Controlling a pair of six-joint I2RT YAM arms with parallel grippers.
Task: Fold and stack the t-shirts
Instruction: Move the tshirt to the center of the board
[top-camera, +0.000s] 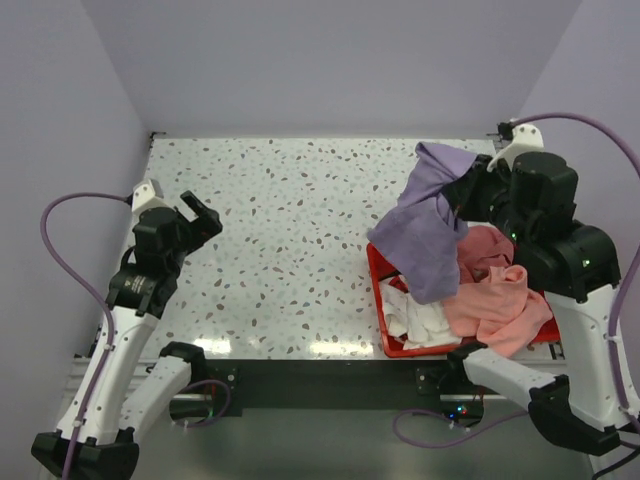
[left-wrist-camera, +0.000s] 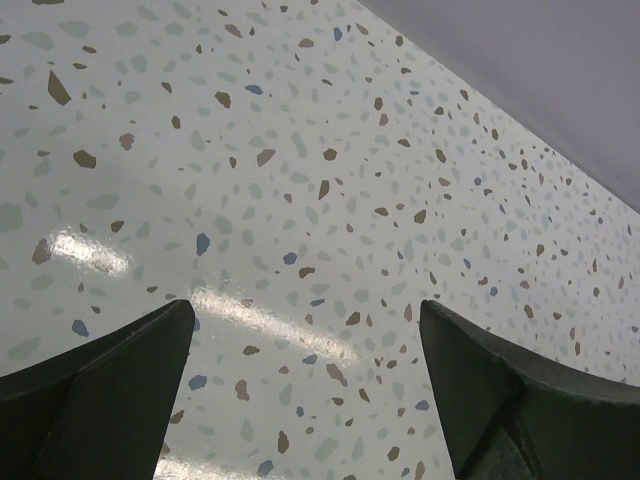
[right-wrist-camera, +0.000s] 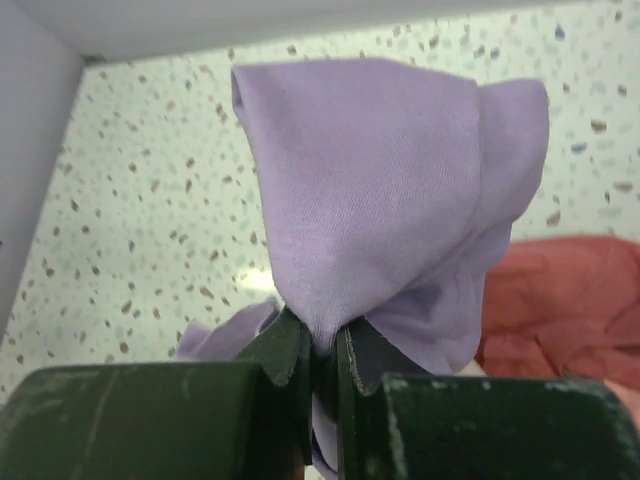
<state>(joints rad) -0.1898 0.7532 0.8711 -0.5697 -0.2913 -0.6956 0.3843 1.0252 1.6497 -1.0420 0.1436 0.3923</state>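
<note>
A lavender purple t-shirt (top-camera: 425, 228) hangs lifted above the red bin, pinched in my right gripper (top-camera: 458, 192), which is shut on a fold of it (right-wrist-camera: 370, 200). Its lower end drapes over the bin's left side. Salmon pink (top-camera: 500, 305), dusty rose (top-camera: 482, 247) and white (top-camera: 422, 318) t-shirts lie crumpled in the bin. Over bare table at the far left, my left gripper (top-camera: 198, 212) is open; in the left wrist view only speckled tabletop shows between its fingers (left-wrist-camera: 120, 390).
The red plastic bin (top-camera: 382, 300) stands at the table's right front. The speckled tabletop (top-camera: 290, 230) stretches from the left arm to the bin. Purple walls close in the back and both sides.
</note>
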